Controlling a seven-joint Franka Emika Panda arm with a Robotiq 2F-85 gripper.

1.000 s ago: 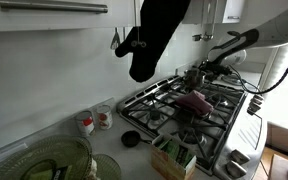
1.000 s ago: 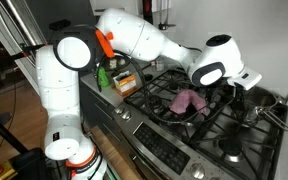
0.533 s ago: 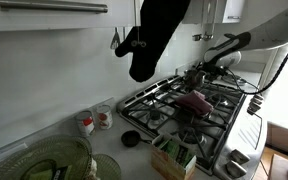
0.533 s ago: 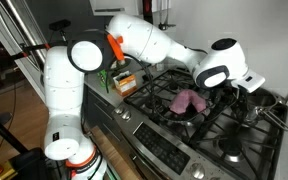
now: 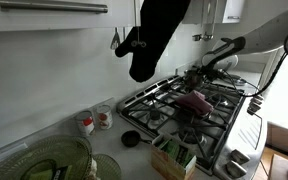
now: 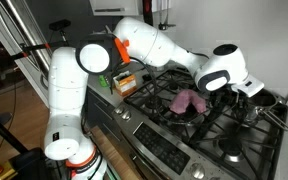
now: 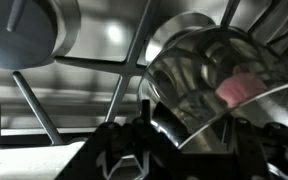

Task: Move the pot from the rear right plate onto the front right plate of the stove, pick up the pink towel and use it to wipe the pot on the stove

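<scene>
Pot [image 5: 196,76]: in an exterior view it sits on a back burner of the stove [image 5: 156,102], at the far end next to the wall. My claw [image 5: 208,68] is right at it. The view is too small to show contact or what is inside the pot. The pink towel [image 5: 194,100] lies bunched on the grate nearer the middle, apart from the pot. On the counter there are two small jars [image 5: 86,124], a green-tinted bowl [image 5: 54,158], a small black pan [image 5: 131,139] and a box [image 5: 172,155] with items standing in it. A black oven mitt [image 5: 154,35] hangs above.

In an exterior view from the stove's front, the pot [image 6: 260,104] is at the right edge, steel, with a long handle pointing right. My claw [image 6: 248,92] is just beside its rim. The towel [image 6: 187,102] is on the middle grate, well left of the pot. A box [image 6: 124,78] sits on the counter behind my arm; I can't make out its contents.

Wrist view: the pot [image 7: 209,80] fills the right half. It is shiny metal with a curved wall and a pink patch showing on the surface. I can't tell whether there is anything in it. My claw [image 7: 189,150] is closing, with its fingers [image 7: 124,150] partly open at the bottom edge and nothing gripped. A round burner cap [image 7: 29,35] and the grate bars [image 7: 94,65] are at the left.
</scene>
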